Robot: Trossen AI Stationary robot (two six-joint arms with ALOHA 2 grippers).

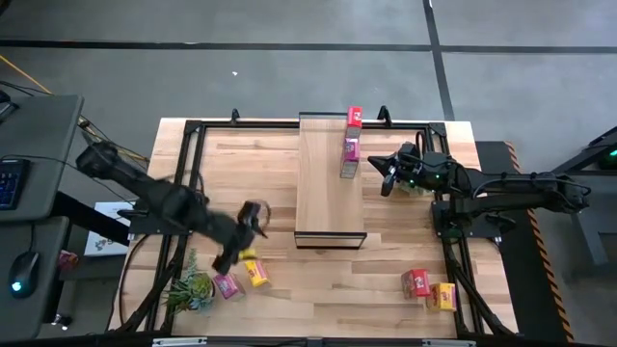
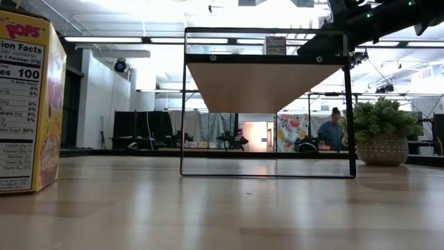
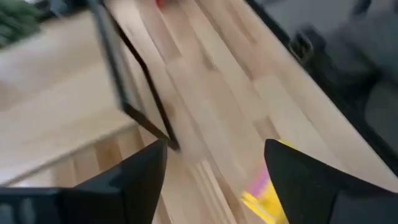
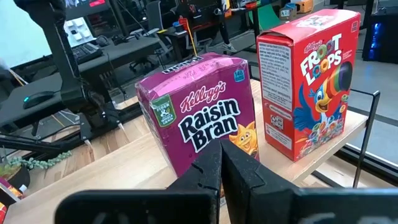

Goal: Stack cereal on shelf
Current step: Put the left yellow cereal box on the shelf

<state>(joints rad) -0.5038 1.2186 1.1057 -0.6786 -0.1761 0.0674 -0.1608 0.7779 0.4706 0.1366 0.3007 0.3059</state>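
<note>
1. Dark and angled in from the worktop's left edge, the left arm carries its left hand (image 1: 253,220) above the pale wooden worktop (image 1: 241,164); in the left wrist view its two dark fingers (image 3: 134,180) stand wide apart with nothing between them.
2. Just below that hand in the high view lie a small yellow cardboard cereal box (image 1: 255,273) and a small pink cardboard cereal box (image 1: 228,285), side by side, with a green spiky plant (image 1: 189,288) just beyond them toward the worktop's corner. The left wrist view shows the yellow box (image 3: 268,198) blurred, close past the fingertips.
3. To the right of the left hand stands the long light-wood shelf with a dark metal frame (image 1: 328,193), between the two hands.
4. On the shelf's far end stand a magenta Raisin Bran box (image 1: 350,151) and a red Froot Loops box (image 1: 354,118), upright, close together, just left of the right hand.
5. The right hand (image 1: 386,173) hovers just beside the shelf's right edge; in the right wrist view its fingers (image 4: 208,171) are pressed together, empty, pointing at the magenta box (image 4: 202,115) with the red box (image 4: 308,81) beside it.
6. Well below the right hand, near the worktop's front right corner, sit another red box (image 1: 415,282) and another yellow box (image 1: 443,295), touching.
</note>
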